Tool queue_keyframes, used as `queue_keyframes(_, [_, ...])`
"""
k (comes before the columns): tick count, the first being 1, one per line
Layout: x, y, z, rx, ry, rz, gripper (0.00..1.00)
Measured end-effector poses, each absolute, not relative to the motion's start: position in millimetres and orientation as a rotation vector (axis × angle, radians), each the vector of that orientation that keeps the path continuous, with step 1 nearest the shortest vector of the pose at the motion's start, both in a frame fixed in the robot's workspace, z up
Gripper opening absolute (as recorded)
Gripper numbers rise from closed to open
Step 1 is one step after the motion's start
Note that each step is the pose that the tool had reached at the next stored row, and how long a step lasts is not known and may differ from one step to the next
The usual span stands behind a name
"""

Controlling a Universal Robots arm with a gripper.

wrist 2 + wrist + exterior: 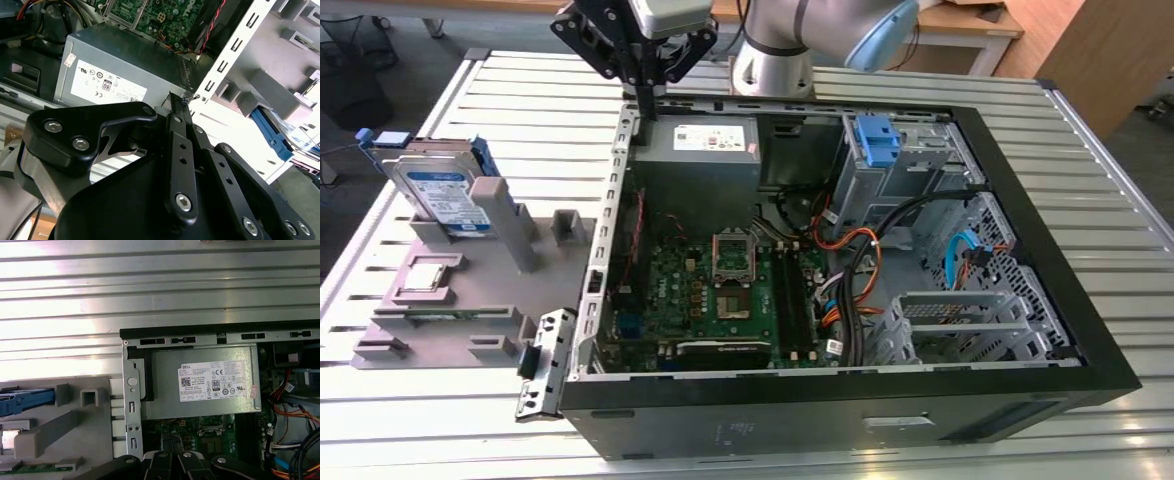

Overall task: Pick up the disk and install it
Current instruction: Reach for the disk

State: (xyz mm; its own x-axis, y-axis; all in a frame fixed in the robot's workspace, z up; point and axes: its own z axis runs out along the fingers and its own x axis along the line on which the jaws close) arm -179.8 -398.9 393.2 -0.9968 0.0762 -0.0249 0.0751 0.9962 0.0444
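Note:
The disk (448, 196), silver with a blue-and-white label in a blue carrier, stands on edge in a grey fixture (454, 300) at the exterior view's left. Its blue carrier edge shows in the second wrist view (272, 132) and the first wrist view (25, 400). My gripper (644, 105) hangs over the computer case's back corner, next to the grey power-supply box (700, 140), well apart from the disk. Its two black fingers (175, 130) lie together, holding nothing.
The open black computer case (1067, 300) lies on a slatted metal table (520, 90), with its motherboard (720, 290), cables and a drive cage holding a lone blue bracket (874, 135). The grey fixture also carries small parts and upright posts (507, 225).

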Motion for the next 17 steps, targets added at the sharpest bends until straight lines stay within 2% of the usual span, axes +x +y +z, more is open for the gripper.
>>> queue_keyframes(17, [-185.1,-399.0,393.2,0.118,3.112,0.068,0.11])
